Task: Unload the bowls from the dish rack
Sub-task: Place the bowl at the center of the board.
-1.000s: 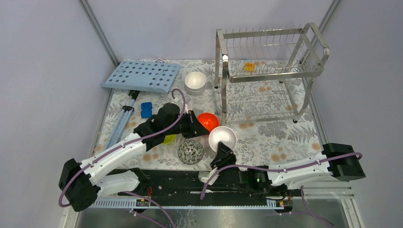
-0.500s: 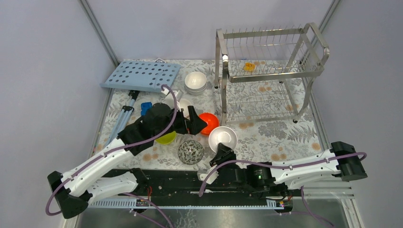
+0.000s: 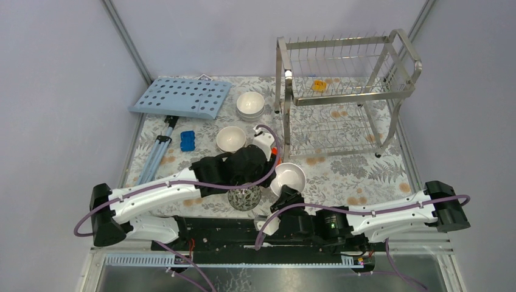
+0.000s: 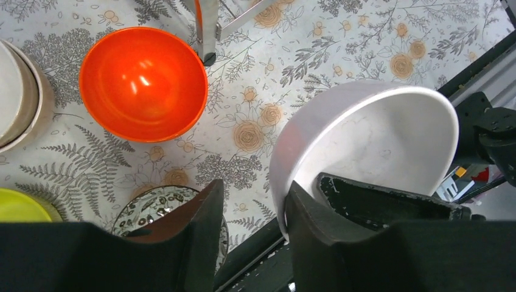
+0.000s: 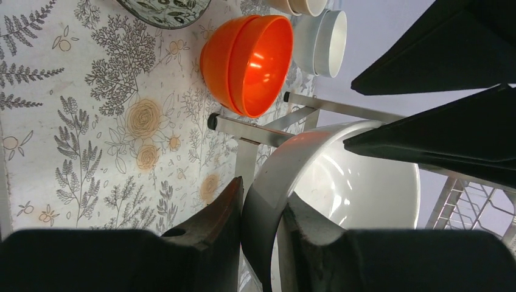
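1. Right pincer (image 5: 261, 194) is clamped on the rim of the white bowl (image 3: 289, 176), holding it tilted low over the counter (image 3: 365, 170), around the middle of the near edge.
2. Left pincer (image 4: 255, 185) straddles that same rim. Its jaws stand apart, with a gap showing on the outer side. It looks like a hand-over being lined up, grip not taken yet.
3. Dish rack (image 3: 347, 96) stands at the far right corner with no bowls visible on either tier, so this is probably the last one out.
4. Orange bowl (image 4: 143, 83), speckled bowl (image 3: 244, 198) and cream bowl (image 3: 231, 139) sit upright around the counter's middle, likely the drop zone.
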Robot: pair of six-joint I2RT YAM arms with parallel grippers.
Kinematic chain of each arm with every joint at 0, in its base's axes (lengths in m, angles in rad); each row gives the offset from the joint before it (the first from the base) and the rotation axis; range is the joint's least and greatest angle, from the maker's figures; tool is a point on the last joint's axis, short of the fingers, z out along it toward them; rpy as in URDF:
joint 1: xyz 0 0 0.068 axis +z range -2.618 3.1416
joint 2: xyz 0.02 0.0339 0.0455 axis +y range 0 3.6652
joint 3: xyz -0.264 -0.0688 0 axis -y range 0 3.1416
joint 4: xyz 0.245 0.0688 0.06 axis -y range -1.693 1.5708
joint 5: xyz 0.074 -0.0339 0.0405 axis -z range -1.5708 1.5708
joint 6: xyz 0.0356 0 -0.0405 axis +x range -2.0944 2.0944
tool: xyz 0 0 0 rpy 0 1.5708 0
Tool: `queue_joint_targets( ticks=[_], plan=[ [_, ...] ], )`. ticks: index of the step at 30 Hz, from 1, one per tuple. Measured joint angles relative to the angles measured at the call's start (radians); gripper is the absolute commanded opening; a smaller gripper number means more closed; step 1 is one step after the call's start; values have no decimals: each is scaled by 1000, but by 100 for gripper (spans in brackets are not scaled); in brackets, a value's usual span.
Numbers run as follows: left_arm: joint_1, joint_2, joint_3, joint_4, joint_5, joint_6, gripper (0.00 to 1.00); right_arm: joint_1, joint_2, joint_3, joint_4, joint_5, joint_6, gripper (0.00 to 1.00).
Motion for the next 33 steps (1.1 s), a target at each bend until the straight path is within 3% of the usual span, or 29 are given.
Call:
queue_joint_targets(
  ticks=[5,7,8,10,15,22,28,33],
  plan=[
    [-19,31,22,9,13,-4,0,0,0,1,-6,-16,10,0],
    [-23,41,24,23,17,-2,0,1,0,2,-14,-17,17,7],
    [-24,46,24,27,17,-2,0,3,0,3,-21,-18,21,17],
    [-24,50,24,32,18,-4,0,5,0,4,-31,-17,35,47],
    [-13,47,24,34,-14,-13,0,29,0,81,-73,-16,128,98],
    [59,4,24,22,-53,-32,0,38,-61,294,-96,-63,357,100],
    [136,-71,31,-5,-95,-38,0,39,-170,366,-28,-89,481,100],
    [140,-141,35,-49,-121,-39,0,38,-116,483,41,-44,546,100]
  ],
)
